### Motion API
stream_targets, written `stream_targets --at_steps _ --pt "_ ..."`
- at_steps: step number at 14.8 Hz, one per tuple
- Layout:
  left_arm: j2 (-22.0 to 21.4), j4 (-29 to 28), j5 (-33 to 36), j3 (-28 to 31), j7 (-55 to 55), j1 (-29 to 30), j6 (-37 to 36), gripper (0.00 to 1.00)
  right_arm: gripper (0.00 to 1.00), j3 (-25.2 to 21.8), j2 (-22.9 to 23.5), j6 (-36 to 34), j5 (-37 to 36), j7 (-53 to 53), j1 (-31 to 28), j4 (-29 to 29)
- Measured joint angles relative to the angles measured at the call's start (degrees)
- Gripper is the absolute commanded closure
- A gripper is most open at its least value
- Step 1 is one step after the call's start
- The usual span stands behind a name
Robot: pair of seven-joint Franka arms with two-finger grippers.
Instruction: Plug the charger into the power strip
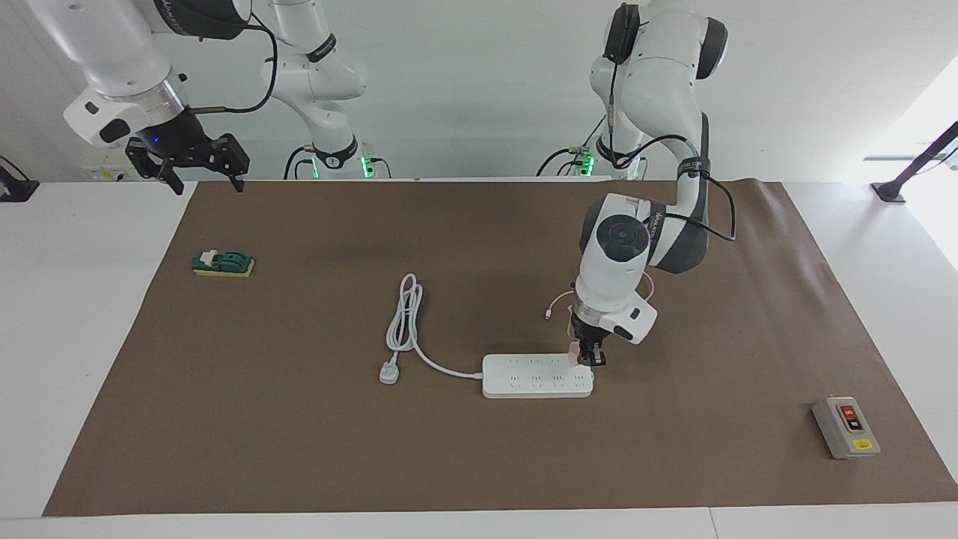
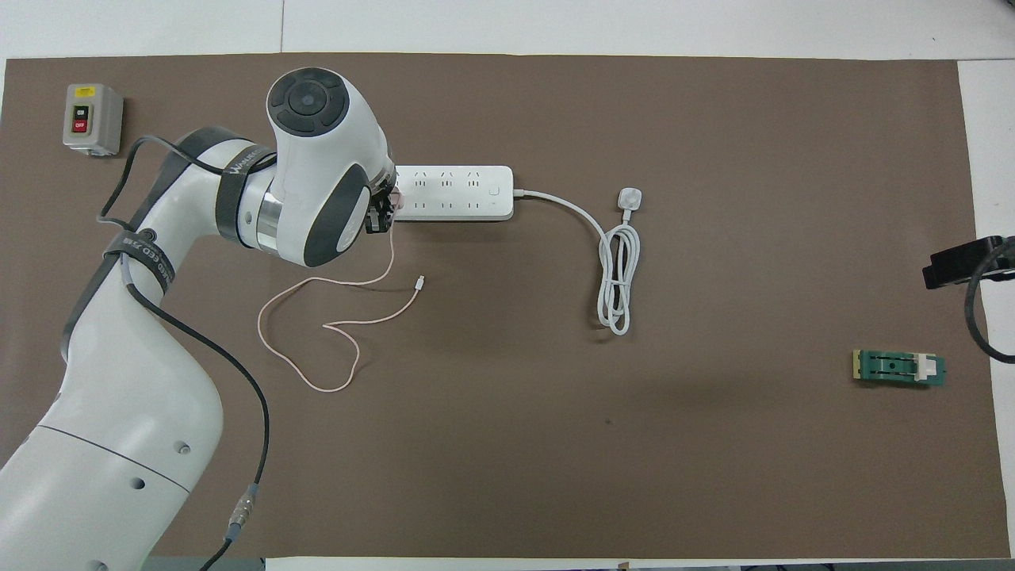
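Note:
The white power strip point(image 1: 535, 376) point(image 2: 456, 193) lies flat in the middle of the brown mat. My left gripper point(image 1: 591, 358) point(image 2: 379, 214) points down at the strip's end toward the left arm, shut on the small pink charger point(image 1: 573, 352). The charger sits at the strip's edge nearer to the robots; I cannot tell whether its pins are in a socket. Its thin pink cable point(image 2: 317, 317) loops over the mat nearer to the robots. My right gripper point(image 1: 202, 176) point(image 2: 963, 266) hangs open and waits above the mat's edge at the right arm's end.
The strip's thick white cord point(image 1: 404, 318) point(image 2: 617, 277) coils beside it and ends in a white plug point(image 1: 388, 372) point(image 2: 630, 198). A grey button box point(image 1: 846, 427) point(image 2: 93, 117) and a green block point(image 1: 223, 263) point(image 2: 898, 368) sit near opposite ends of the mat.

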Motion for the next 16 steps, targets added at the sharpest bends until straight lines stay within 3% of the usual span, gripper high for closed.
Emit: stream_targets --at_steps 16 --pt "0.1 -0.1 0.7 0.0 3.4 -0.1 0.6 1.00 0.00 0.0 0.0 0.0 0.0 0.0 0.0 0.0"
